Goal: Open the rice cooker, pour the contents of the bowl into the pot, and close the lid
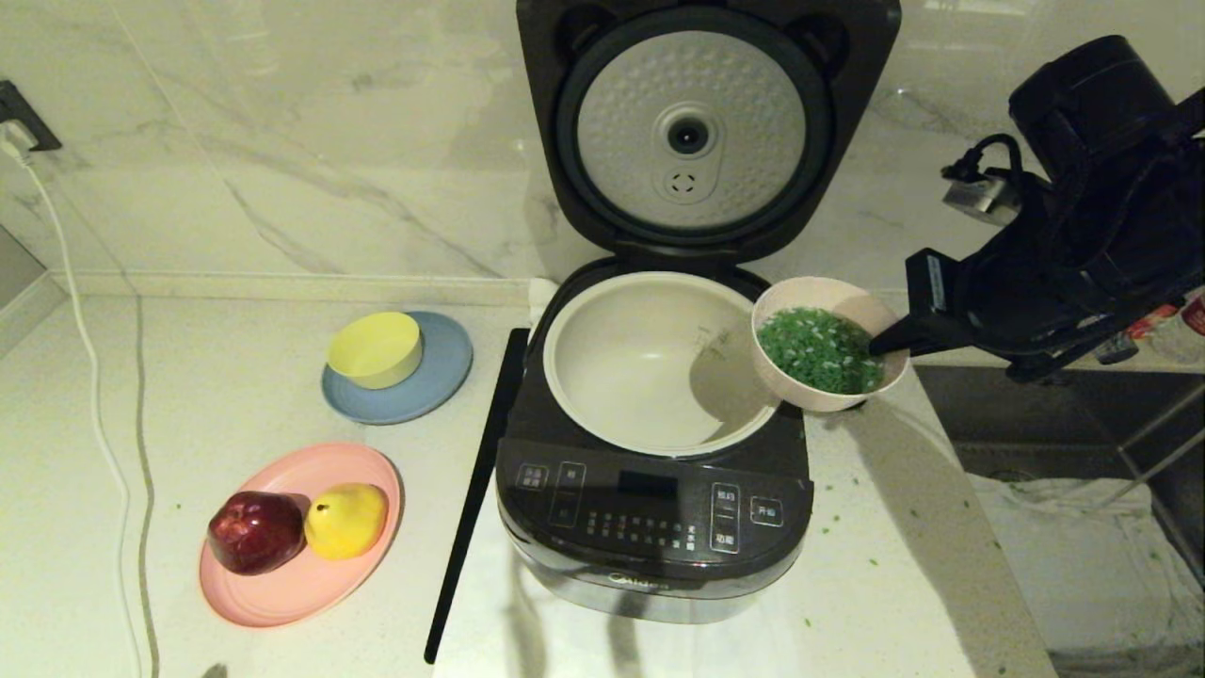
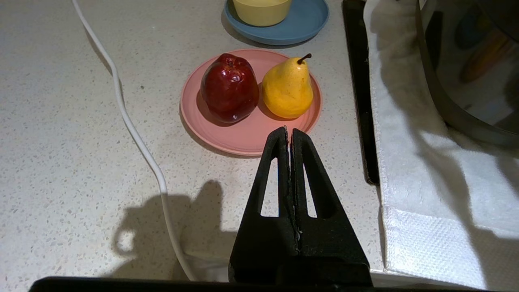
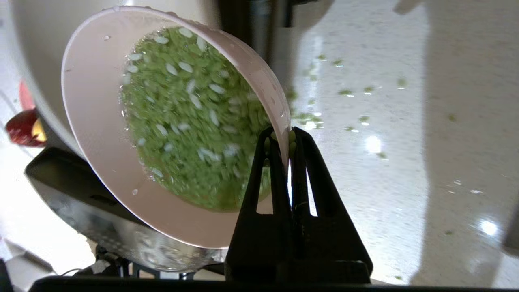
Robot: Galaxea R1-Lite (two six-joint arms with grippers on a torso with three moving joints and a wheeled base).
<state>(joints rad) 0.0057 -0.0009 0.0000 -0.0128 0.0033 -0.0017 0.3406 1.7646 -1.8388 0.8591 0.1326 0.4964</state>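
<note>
The right gripper (image 3: 288,136) is clamped on the bowl's (image 1: 828,344) right rim, holding its green contents (image 1: 821,350) at the open pot's (image 1: 659,363) right edge (rice cooker (image 1: 659,527) badge reads Midea).

The left gripper (image 2: 288,136), fingers together, is parked near the pink plate (image 2: 247,138).

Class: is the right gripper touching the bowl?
Touching. The right wrist view shows the right gripper with its fingers clamped on the bowl's rim, one inside, one outside.
</note>
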